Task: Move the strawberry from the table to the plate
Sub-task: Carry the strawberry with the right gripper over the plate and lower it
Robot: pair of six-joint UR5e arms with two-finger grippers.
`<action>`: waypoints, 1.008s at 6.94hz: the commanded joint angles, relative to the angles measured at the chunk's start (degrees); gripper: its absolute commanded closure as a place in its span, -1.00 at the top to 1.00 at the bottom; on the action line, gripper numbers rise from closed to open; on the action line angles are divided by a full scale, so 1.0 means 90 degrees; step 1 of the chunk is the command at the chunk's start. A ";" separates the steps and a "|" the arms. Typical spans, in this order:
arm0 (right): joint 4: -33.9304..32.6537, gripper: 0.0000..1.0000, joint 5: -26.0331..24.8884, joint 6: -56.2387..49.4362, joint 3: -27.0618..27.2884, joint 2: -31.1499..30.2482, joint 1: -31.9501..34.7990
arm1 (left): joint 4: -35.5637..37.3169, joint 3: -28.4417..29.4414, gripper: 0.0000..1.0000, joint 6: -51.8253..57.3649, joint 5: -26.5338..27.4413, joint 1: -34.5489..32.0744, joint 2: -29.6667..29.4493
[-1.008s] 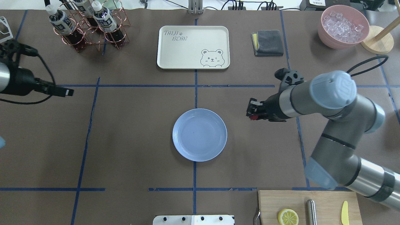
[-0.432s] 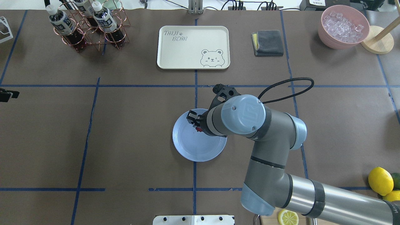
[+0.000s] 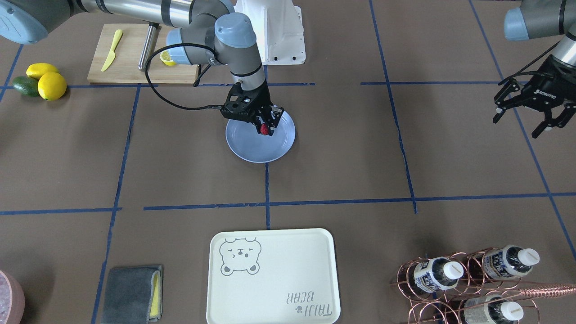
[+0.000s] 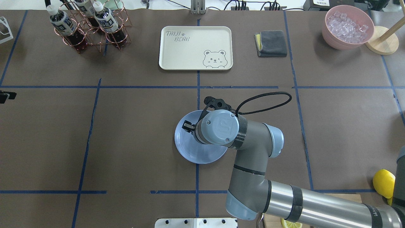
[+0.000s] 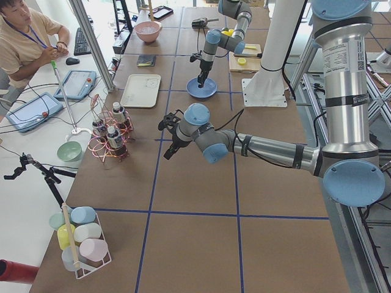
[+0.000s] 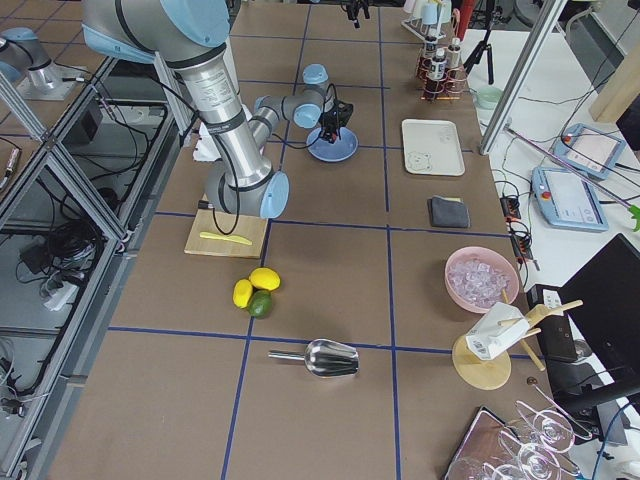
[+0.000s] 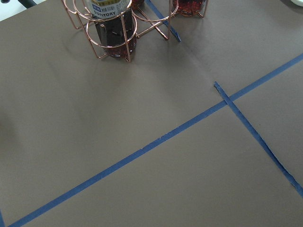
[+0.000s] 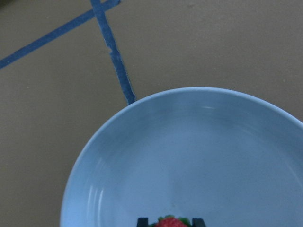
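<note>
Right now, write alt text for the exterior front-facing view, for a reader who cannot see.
The right gripper holds a small red strawberry over the pale blue plate on the brown taped table. The left gripper hangs open at the view's right edge.

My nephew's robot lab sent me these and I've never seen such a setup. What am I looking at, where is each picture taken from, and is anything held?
Two robot arms share one table, each ending in a two-finger gripper. One picture looks down from behind the robot, one faces it across the table, two look along the table from its ends, two come from wrist cameras. The right gripper is shut on a small red strawberry over the pale blue plate; whether it touches the plate I cannot tell. The left gripper hangs open, holding nothing. Also on the brown table: a cream bear tray, racked bottles, lemons, a cutting board.
</note>
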 commanded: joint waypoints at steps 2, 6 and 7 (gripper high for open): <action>-0.0029 -0.33 -0.0130 -0.0065 -0.0177 0.0034 -0.0069 | -0.0010 0.0019 0.99 -0.0057 0.0000 -0.0003 0.0016; -0.0585 1.00 -0.0110 -0.0084 0.0279 0.0093 -0.0030 | -0.0010 0.0068 0.99 -0.0057 0.0000 0.0006 0.0006; -0.0876 1.00 -0.0042 -0.0123 0.0882 -0.0091 0.0077 | -0.0010 0.0068 0.99 -0.0048 0.0000 0.0006 -0.0003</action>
